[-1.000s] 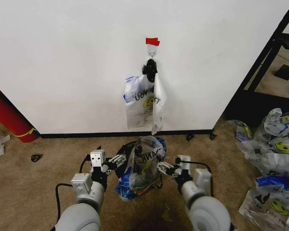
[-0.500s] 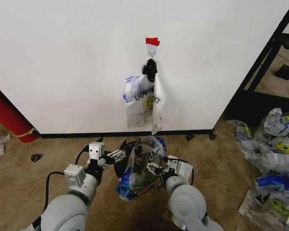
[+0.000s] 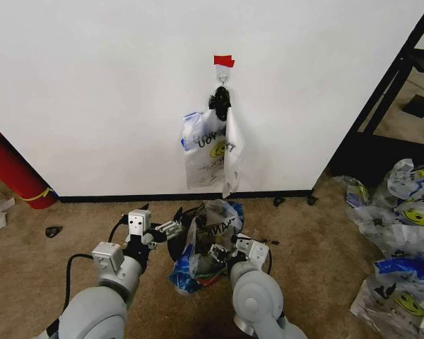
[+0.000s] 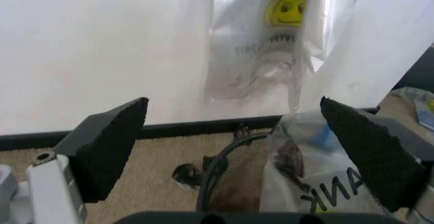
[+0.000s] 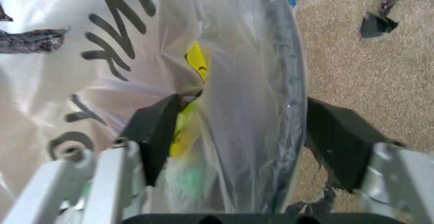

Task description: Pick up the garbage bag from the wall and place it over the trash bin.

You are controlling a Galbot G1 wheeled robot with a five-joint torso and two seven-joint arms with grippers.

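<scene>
You get even, soft light in the head view — the wall [image 3: 92, 99] reads bright white with no hard glare, and the hanging bag [image 3: 210, 150] throws only a faint shadow. Straight lines bow slightly toward the edges. In the left wrist view the wall is washed out and hazy, and the near fingers [image 4: 109, 145] are soft. The right wrist view is blurred up close — plastic [image 5: 224, 107] shows dull sheen.

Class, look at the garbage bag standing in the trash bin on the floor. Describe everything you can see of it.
The garbage bag is thin, translucent, crumpled plastic with black lettering, yellow print and blue patches. It stands bunched upright in the black trash bin on the carpet below the wall. The right gripper has its open fingers around a fold; the left gripper is open beside it.
</scene>
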